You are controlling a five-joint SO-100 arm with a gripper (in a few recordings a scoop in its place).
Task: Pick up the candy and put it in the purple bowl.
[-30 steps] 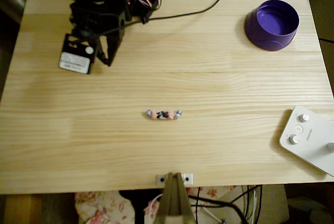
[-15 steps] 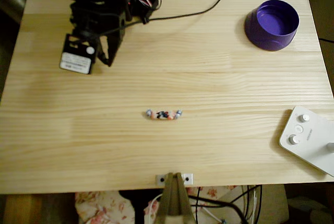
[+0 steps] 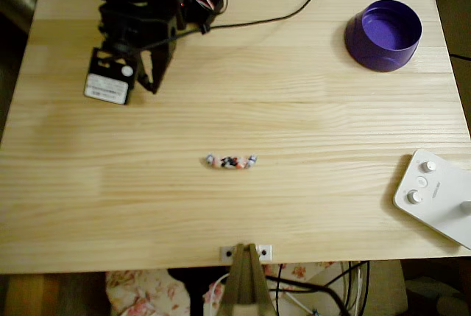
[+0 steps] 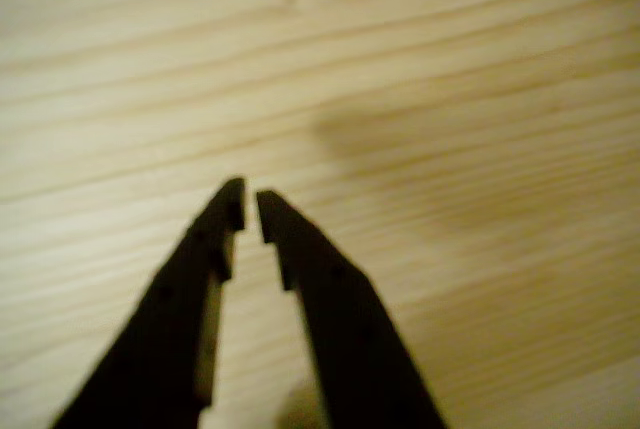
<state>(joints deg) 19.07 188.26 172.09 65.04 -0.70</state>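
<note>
Near the counter's [image 3: 309, 95] middle lies the candy [image 3: 231, 161], its long axis running left-right in the overhead view. Well apart, toward the upper left, the jaws [image 3: 147, 80] hang nearly closed on nothing; the wrist view shows only a thin gap between their tips [image 4: 250, 211]. Far off at the upper right sits the purple bowl [image 3: 383, 34], so the reach must travel down and rightward first.

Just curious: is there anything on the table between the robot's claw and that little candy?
No. In the overhead view, bare wooden table separates the gripper from the candy.
</note>
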